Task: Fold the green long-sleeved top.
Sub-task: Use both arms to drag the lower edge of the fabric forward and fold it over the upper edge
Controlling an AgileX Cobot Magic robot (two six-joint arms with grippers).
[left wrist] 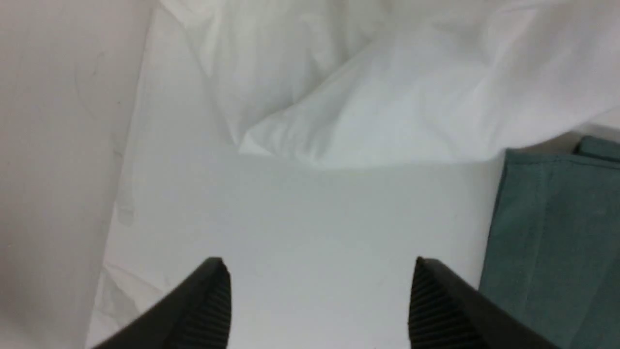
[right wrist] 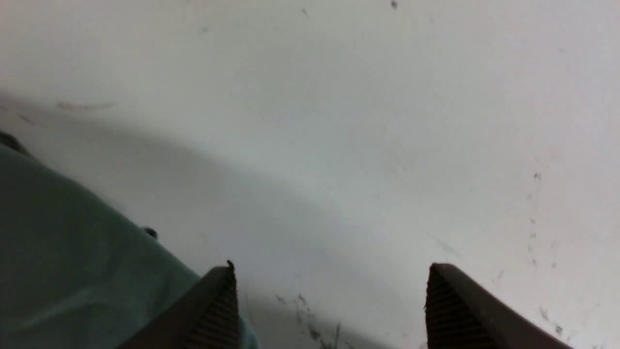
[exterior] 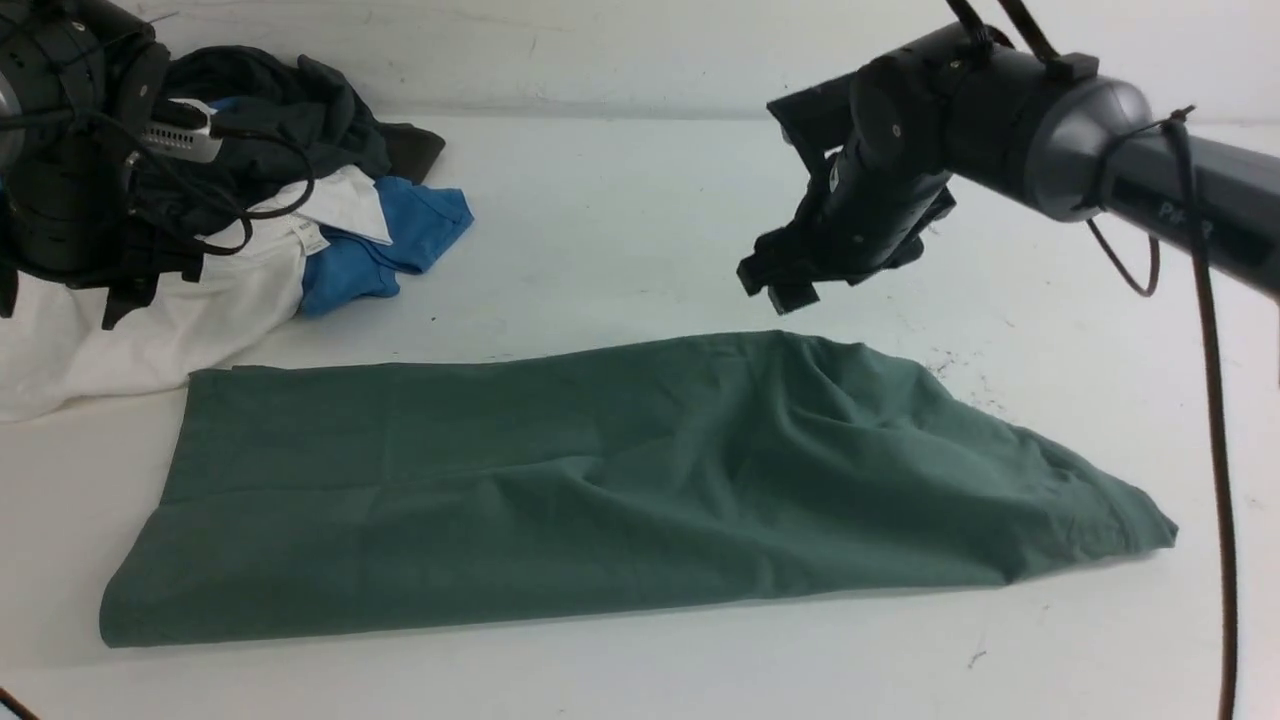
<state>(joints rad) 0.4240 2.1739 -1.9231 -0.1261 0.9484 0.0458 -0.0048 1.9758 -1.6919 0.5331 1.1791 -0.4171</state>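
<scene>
Over table (exterior: pixel 650 220) | left tool (left wrist: pixel 319 271) aloft, agape | right tool (right wrist: pixel 329 276) aloft, agape

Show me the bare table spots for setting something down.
Free: the table behind the green top, between the clothes pile and the right end effector; the near strip before the top; the right side. Crowded: the far-left corner, under the pile.

Green top (exterior: pixel 600 480) matt cloth; table (exterior: pixel 650 220) smooth, matt, scuffed.
</scene>
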